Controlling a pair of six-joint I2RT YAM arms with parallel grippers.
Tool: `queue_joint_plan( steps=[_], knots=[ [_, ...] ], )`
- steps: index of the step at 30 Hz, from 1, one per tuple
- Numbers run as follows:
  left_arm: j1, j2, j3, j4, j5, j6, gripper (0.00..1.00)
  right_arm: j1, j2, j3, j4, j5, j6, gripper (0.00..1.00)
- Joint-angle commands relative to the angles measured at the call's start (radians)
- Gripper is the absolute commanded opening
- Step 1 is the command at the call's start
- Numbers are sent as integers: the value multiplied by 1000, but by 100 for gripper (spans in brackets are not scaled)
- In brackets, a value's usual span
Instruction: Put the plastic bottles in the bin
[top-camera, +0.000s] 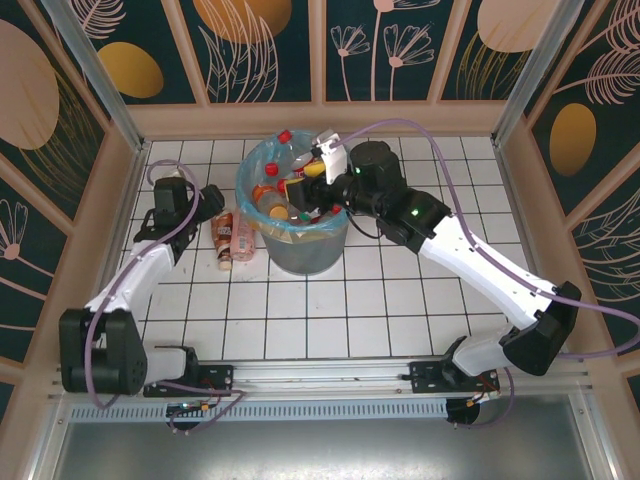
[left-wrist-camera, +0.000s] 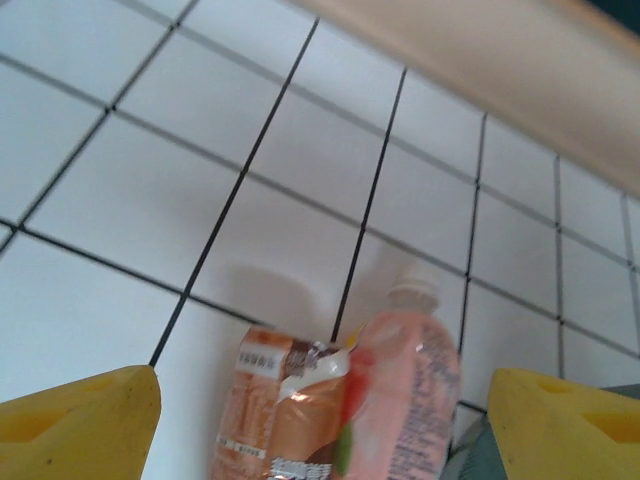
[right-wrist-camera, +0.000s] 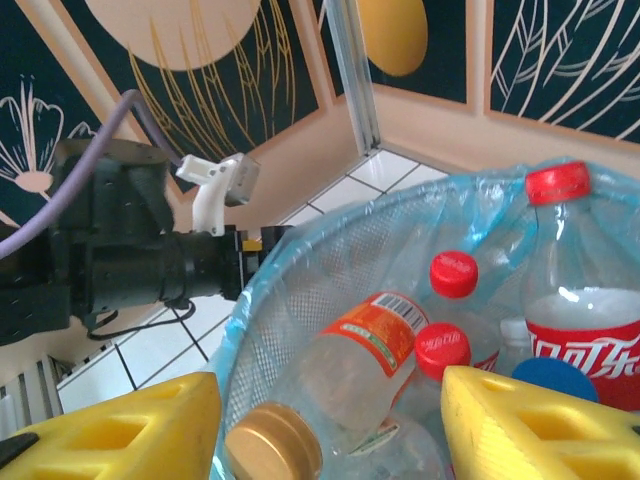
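Pink bottle (left-wrist-camera: 410, 380) with pale cap and brown-labelled bottle (left-wrist-camera: 280, 420) lying flat just left of the bin (top-camera: 310, 250), side by side, long axes parallel, left gripper (left-wrist-camera: 320, 425) spread wide over them, right gripper (right-wrist-camera: 330, 430) spread above red-capped bottles (right-wrist-camera: 455, 275) inside the bin.

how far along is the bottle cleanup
Mostly done: the bin holds many bottles. In hand: nothing; left jaws open over the table, right jaws open over the bin. Left: a pink bottle and a brown-labelled bottle lying beside the bin.
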Motion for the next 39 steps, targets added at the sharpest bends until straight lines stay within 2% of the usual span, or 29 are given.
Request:
queue_joint_plan(
  steps=[1, 10, 23, 26, 29, 33, 39],
  knots=[
    [8, 61, -18, 58, 111, -14, 85, 7, -31, -19, 30, -15, 19, 64],
    [7, 224, 11, 43, 130, 13, 85, 8, -45, -57, 32, -4, 13, 71],
    [7, 355, 51, 15, 17, 60, 82, 9, -67, -103, 27, 62, -7, 74],
    [7, 382, 76, 6, 6, 73, 77, 8, -75, -115, 32, 70, -6, 74],
    [7, 414, 101, -1, 7, 79, 68, 8, -80, -120, 26, 80, -8, 74],
    [7, 394, 110, -5, -34, 78, 58, 9, -94, -125, 21, 98, -11, 74],
    [7, 240, 112, -32, -115, 78, 54, 8, -128, -136, 37, 129, -14, 74]
  ],
)
